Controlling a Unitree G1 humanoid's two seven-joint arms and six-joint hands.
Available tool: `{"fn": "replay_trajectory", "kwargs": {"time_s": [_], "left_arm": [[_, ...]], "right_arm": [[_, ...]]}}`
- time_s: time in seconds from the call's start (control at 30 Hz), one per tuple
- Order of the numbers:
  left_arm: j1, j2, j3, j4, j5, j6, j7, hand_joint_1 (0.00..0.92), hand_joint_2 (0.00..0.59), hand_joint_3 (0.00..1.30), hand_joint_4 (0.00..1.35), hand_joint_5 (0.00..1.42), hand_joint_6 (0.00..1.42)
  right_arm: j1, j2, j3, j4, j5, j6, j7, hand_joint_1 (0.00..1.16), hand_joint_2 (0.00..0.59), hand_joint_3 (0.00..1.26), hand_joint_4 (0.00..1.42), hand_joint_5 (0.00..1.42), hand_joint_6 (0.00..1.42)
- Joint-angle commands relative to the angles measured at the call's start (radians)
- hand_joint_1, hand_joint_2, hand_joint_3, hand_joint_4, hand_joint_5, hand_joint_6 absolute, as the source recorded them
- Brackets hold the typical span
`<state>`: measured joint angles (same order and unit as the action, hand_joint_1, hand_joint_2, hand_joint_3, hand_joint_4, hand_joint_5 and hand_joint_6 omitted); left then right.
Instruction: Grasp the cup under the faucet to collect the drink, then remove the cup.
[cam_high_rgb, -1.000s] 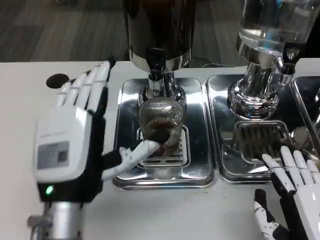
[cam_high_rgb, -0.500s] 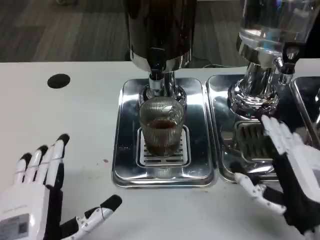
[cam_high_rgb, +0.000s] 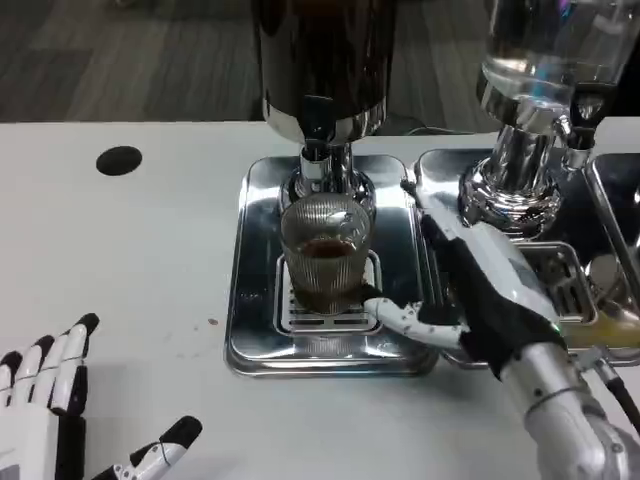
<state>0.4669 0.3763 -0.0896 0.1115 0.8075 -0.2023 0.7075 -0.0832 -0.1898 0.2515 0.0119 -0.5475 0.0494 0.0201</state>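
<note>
A ribbed glass cup (cam_high_rgb: 322, 250) with dark drink in it stands on the grate of the steel drip tray (cam_high_rgb: 258, 300), directly below the dark dispenser's faucet (cam_high_rgb: 316, 125). My right hand (cam_high_rgb: 470, 275) lies just right of the cup. Its thumb (cam_high_rgb: 395, 316) reaches to the cup's lower right side, and its fingers (cam_high_rgb: 425, 205) stretch up along the tray's right edge, apart from the glass. The hand has no hold on the cup. At the bottom left corner my left hand (cam_high_rgb: 45, 410) hovers over the table with fingers spread, holding nothing.
A second dispenser with a clear tank (cam_high_rgb: 535, 60) stands at the right on its own drip tray (cam_high_rgb: 575, 300), partly under my right forearm. A black round hole (cam_high_rgb: 120, 160) marks the table at the far left.
My left hand has let go of the cup and pulled back to the bottom left. My right hand has come up and left, from the front right to the cup's right side.
</note>
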Motion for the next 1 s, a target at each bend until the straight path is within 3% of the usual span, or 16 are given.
{"fn": "replay_trajectory", "kwargs": {"time_s": [0.03, 0.37, 0.57, 1.0], "left_arm": [[0.004, 0.018, 0.015, 0.017, -0.013, -0.016, 0.017, 0.0, 0.057, 0.11, 0.0, 0.08, 0.03], [0.0, 0.022, 0.021, 0.044, -0.035, -0.031, 0.016, 0.0, 0.1, 0.24, 0.0, 0.09, 0.03], [-0.007, 0.021, 0.035, 0.056, -0.048, -0.03, 0.001, 0.0, 0.111, 0.36, 0.0, 0.09, 0.04], [-0.006, 0.026, 0.046, 0.086, -0.07, -0.05, 0.012, 0.0, 0.107, 0.48, 0.0, 0.1, 0.05]], "right_arm": [[-0.059, 0.023, 0.002, 0.045, 0.037, 0.03, 0.024, 0.65, 0.214, 0.0, 0.0, 0.0, 0.0], [-0.156, 0.07, 0.009, 0.149, 0.098, 0.053, 0.035, 0.66, 0.203, 0.0, 0.0, 0.0, 0.01], [-0.181, 0.081, 0.029, 0.183, 0.099, 0.053, 0.029, 0.67, 0.193, 0.0, 0.0, 0.0, 0.04], [-0.2, 0.123, 0.033, 0.247, 0.107, 0.011, -0.057, 0.72, 0.192, 0.0, 0.0, 0.0, 0.14]]}}
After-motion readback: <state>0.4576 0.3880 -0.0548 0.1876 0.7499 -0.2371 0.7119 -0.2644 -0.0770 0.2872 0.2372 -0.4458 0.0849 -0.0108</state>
